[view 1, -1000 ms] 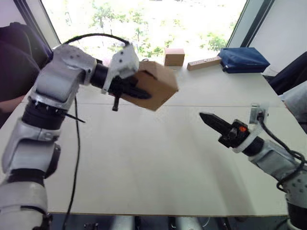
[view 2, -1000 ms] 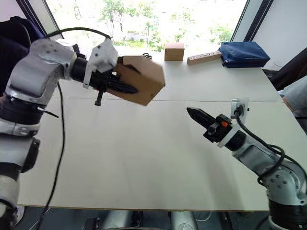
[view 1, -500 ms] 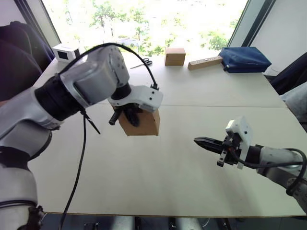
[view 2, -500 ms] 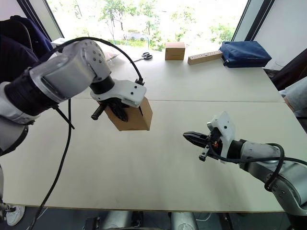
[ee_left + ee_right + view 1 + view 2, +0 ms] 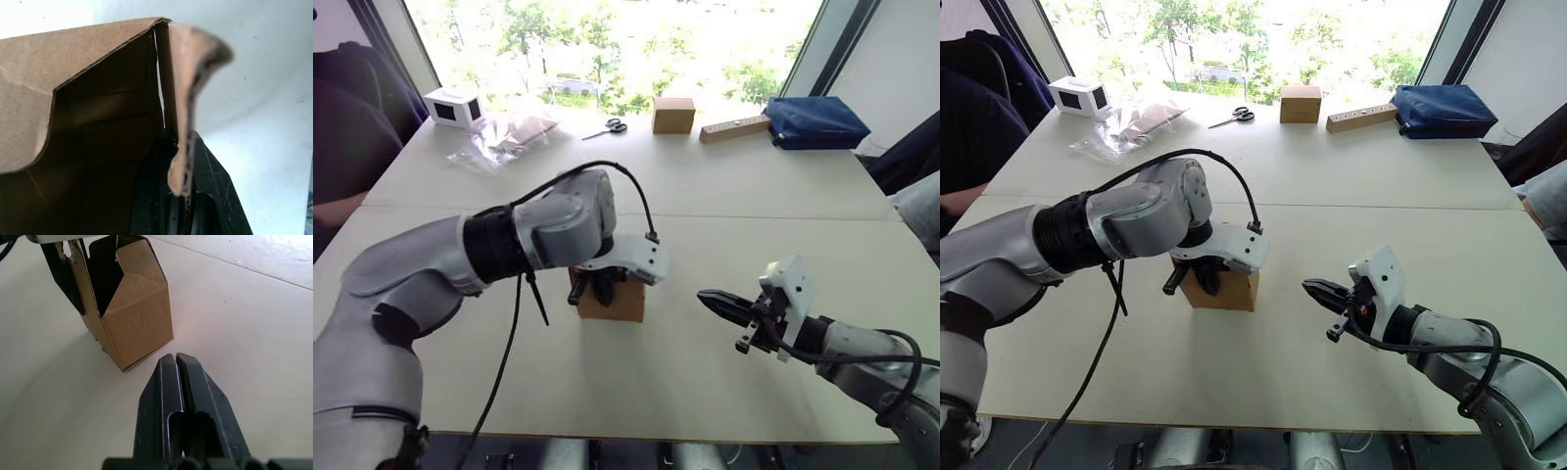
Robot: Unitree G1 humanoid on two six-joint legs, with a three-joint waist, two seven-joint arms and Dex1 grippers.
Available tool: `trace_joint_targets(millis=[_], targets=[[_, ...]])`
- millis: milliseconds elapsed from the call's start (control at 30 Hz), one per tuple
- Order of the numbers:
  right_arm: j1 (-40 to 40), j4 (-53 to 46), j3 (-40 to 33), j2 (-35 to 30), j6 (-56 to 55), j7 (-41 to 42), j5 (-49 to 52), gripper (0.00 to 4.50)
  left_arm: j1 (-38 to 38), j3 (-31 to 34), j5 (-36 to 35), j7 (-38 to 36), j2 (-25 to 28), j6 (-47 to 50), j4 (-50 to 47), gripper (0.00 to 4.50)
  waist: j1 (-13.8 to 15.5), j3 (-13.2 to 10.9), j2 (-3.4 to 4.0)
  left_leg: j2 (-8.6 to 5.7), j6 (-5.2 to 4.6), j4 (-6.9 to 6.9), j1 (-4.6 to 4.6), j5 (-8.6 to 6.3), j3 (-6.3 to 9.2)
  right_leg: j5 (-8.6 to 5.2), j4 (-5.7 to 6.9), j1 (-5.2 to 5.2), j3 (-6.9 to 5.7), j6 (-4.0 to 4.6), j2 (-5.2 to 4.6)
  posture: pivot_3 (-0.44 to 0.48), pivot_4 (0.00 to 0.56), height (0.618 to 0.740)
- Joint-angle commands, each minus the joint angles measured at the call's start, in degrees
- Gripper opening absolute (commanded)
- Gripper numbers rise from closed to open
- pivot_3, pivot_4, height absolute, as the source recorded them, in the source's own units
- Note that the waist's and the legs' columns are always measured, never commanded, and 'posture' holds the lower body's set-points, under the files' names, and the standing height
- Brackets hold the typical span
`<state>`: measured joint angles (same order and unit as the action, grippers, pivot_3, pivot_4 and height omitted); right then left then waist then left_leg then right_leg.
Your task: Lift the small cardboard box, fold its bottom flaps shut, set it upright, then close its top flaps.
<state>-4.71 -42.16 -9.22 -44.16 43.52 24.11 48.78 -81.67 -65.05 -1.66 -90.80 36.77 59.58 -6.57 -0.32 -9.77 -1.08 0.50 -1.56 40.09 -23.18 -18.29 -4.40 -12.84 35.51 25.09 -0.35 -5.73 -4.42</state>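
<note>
The small cardboard box (image 5: 1226, 287), matte brown corrugated, stands open-topped on the smooth pale counter (image 5: 1351, 176); left fingers (image 5: 1205, 277) pinch one wall; right fingers (image 5: 174, 363) pressed together, nearby

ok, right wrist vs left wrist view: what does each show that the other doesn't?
Right wrist view alone: the small cardboard box from outside, standing upright on the table, top flaps still open, the right gripper shut and short of it, and the left gripper at its far wall. Left wrist view alone: the box's dark interior, with the gripped wall's corrugated edge between the jaws. Both: the box, held by the left gripper, and pale tabletop.
</note>
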Motion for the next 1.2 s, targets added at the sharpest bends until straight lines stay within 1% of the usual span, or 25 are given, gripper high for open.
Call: trace_joint_targets(millis=[33,133,233,267,367,567,633,733,800,900,933,967,1000,1067,1133,1200], targets=[[0.0,-1.6,-0.5,0.4,-0.1,-0.1,-0.6,0.02,-0.1,1.3,1.0,0.7,-0.5,0.1,-0.9,0.00,0.0,0.0,0.00,-0.01,0.00,0.00,0.00,0.00,0.00,0.00,0.00,0.00,0.00,0.00,0.00,0.000,0.150,0.740],[0.2,-1.3,-0.4,0.5,0.0,0.0,-0.9,0.00,-0.4,1.9,1.0,1.6,-1.6,1.0,0.2,0.72,0.3,0.0,0.00,-0.01,0.00,0.01,0.00,0.00,0.00,0.00,0.00,0.00,0.00,0.00,0.00,0.000,0.150,0.740],[0.6,-0.7,-0.4,0.5,0.0,0.5,-1.2,0.00,-0.9,2.4,0.6,1.6,-2.4,1.9,1.1,1.81,0.6,0.0,0.00,-0.01,0.00,0.02,0.00,0.00,0.00,0.00,0.01,0.00,0.00,0.00,0.00,0.000,0.150,0.740],[0.8,-0.5,-0.3,0.4,0.1,0.7,-1.4,0.00,-1.3,2.6,0.5,1.4,-2.5,2.1,1.2,2.28,0.7,0.0,0.00,-0.01,0.00,0.01,0.00,0.00,-0.01,0.00,0.01,0.00,0.00,0.00,0.00,0.000,0.150,0.740],[1.1,0.6,-0.6,0.0,0.2,2.3,-1.1,0.00,-2.1,3.9,-0.2,2.0,-3.5,3.9,1.3,3.47,0.9,0.0,0.00,-0.01,0.00,0.02,0.00,0.00,0.00,0.00,0.02,0.01,0.00,0.00,0.00,0.000,0.150,0.740],[6.5,5.4,-1.0,-1.7,0.9,7.4,-0.5,0.00,-5.0,8.5,-4.3,1.6,-4.7,9.7,3.8,3.47,1.0,0.0,0.01,-0.04,-0.01,0.08,-0.02,0.00,0.00,0.01,0.06,0.01,0.01,0.00,0.00,0.000,0.150,0.740],[8.0,6.6,-1.3,-2.3,1.4,8.9,-0.3,0.00,-5.2,10.4,-5.7,1.8,-5.2,9.7,4.4,3.47,1.1,0.0,0.01,-0.03,-0.01,0.08,-0.02,0.00,0.00,0.00,0.07,0.01,0.01,-0.01,0.00,0.000,0.150,0.740],[11.9,8.8,-1.7,-1.6,2.1,10.0,1.3,0.00,-5.0,16.2,-8.5,3.3,-6.3,11.5,8.1,3.47,1.0,0.0,0.02,-0.03,-0.02,0.07,-0.03,-0.01,0.03,0.00,0.12,0.04,-0.01,-0.06,0.00,0.000,0.150,0.740],[13.8,9.9,-2.0,-1.0,2.5,10.5,2.4,0.00,-5.6,21.7,-10.8,4.5,-7.6,12.4,12.1,3.47,1.0,0.0,0.02,-0.04,-0.02,0.13,-0.07,0.00,0.00,0.01,0.25,0.13,0.01,-0.06,-0.02,0.000,0.150,0.740],[16.3,11.6,-2.3,0.3,2.4,10.9,3.4,0.00,-5.5,32.2,-14.4,7.3,-8.9,11.9,17.9,3.47,0.9,0.0,0.02,-0.04,-0.02,0.15,-0.06,0.00,0.01,-0.01,0.42,0.20,0.01,-0.09,-0.02,0.000,0.150,0.740],[16.6,12.0,-2.3,0.6,2.3,11.0,3.6,0.00,-5.2,34.6,-15.1,8.5,-9.4,11.5,18.9,3.47,0.9,0.0,0.02,-0.04,-0.02,0.15,-0.05,0.00,0.01,-0.01,0.49,0.22,0.01,-0.11,-0.02,0.000,0.150,0.740],[17.8,13.0,-2.2,1.2,1.8,10.9,3.2,0.00,-3.1,44.7,-16.9,15.0,-11.5,7.4,21.0,3.47,0.9,0.0,0.04,-0.04,-0.02,0.15,-0.05,0.00,0.02,-0.01,0.53,0.24,0.01,-0.11,-0.02,0.000,0.150,0.740],[18.6,13.8,-2.3,1.4,1.5,11.0,3.0,0.00,-1.7,51.9,-18.2,19.8,-13.2,4.6,22.3,3.47,1.0,0.0,0.06,-0.04,-0.02,0.13,-0.05,0.00,0.02,-0.02,0.56,0.27,0.00,-0.11,-0.01,0.000,0.150,0.740],[20.6,14.7,-2.1,2.3,1.9,10.8,3.6,0.00,2.1,62.8,-19.6,27.2,-13.1,5.1,23.2,3.47,0.8,0.0,0.04,-0.04,0.00,0.23,-0.12,0.01,0.02,0.00,0.59,0.29,-0.02,-0.12,-0.10,0.000,0.150,0.740],[22.9,14.9,-2.6,3.2,3.4,10.5,6.2,0.00,9.8,72.9,-22.1,32.9,-12.8,2.4,17.5,3.47,-0.4,0.1,0.23,-0.04,0.00,0.25,-0.06,0.01,-0.02,0.01,0.62,0.28,0.03,-0.13,-0.10,0.000,0.150,0.740],[24.5,15.3,-2.9,3.6,4.5,10.4,8.0,0.00,16.8,78.1,-24.2,35.7,-12.3,0.3,11.0,3.47,-0.7,0.1,0.23,-0.01,0.01,0.12,0.10,0.01,-0.05,0.01,0.71,0.26,0.07,-0.12,-0.13,0.000,0.150,0.740]])
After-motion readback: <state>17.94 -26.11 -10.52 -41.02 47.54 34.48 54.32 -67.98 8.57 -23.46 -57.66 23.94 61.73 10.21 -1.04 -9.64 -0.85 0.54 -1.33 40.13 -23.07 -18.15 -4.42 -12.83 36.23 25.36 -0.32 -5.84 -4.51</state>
